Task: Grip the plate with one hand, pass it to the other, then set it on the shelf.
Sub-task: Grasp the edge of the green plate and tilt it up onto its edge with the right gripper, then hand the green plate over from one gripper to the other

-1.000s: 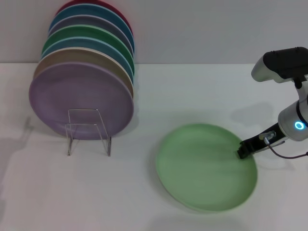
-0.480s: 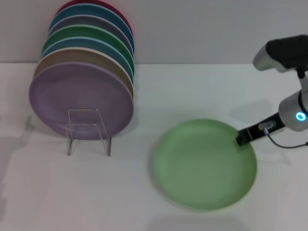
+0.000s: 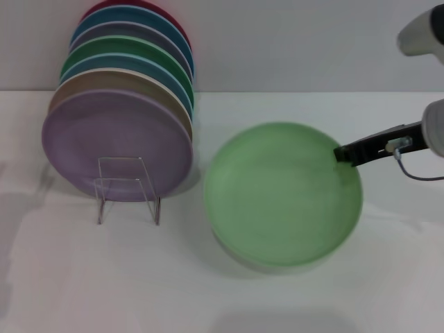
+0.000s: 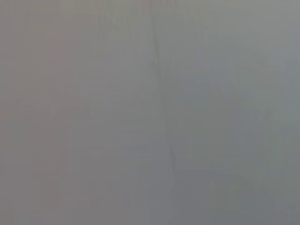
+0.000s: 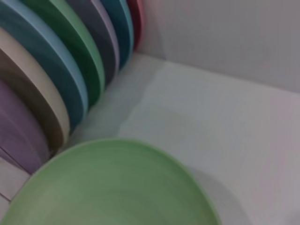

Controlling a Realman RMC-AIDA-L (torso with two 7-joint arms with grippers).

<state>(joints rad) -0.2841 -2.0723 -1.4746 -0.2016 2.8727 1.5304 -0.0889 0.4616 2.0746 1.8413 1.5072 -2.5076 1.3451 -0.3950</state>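
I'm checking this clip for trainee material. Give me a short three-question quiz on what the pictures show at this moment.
1. True or false: the light green plate lies flat on the table.
2. Which tool holds the plate? A) left tool B) right tool C) neither
3. Fill in: on the shelf, the plate standing at the front of the row is ____ in colour.

Key
1. False: it is lifted and tilted, with a shadow beneath it.
2. B: the right tool grips its rim on the robot's right side; the left tool is not in view.
3. Lavender-purple: the purple plate stands at the front.
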